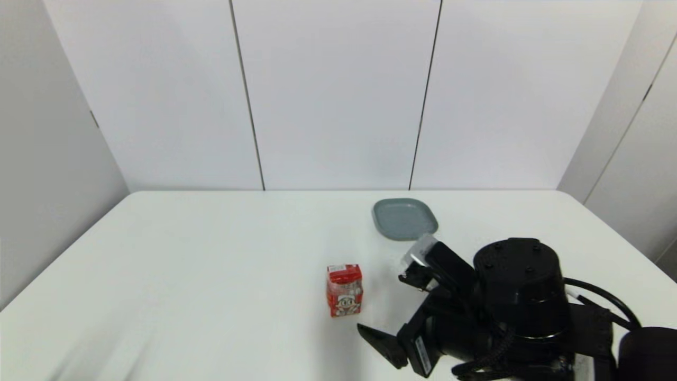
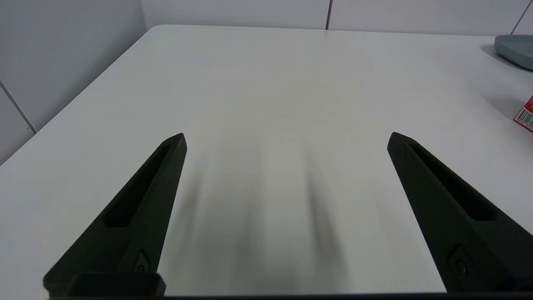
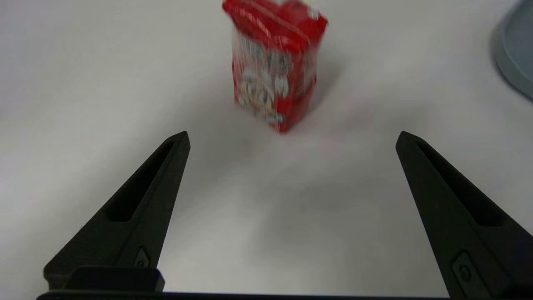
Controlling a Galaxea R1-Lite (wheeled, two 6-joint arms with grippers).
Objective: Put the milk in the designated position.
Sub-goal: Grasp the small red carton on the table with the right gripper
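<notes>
The milk (image 1: 344,290) stands upright on the white bench (image 1: 211,275), apart from the grey plate (image 1: 404,218). The right gripper (image 3: 291,137) faces it, jaws wide apart. Only the left wrist view shows the left gripper (image 2: 286,139), jaws wide too.

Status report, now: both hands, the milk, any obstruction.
Right hand open, low, short of the milk. Left hand open over bare table, idle. Milk upright, apart from grey plate. Nothing between hand and milk.
</notes>
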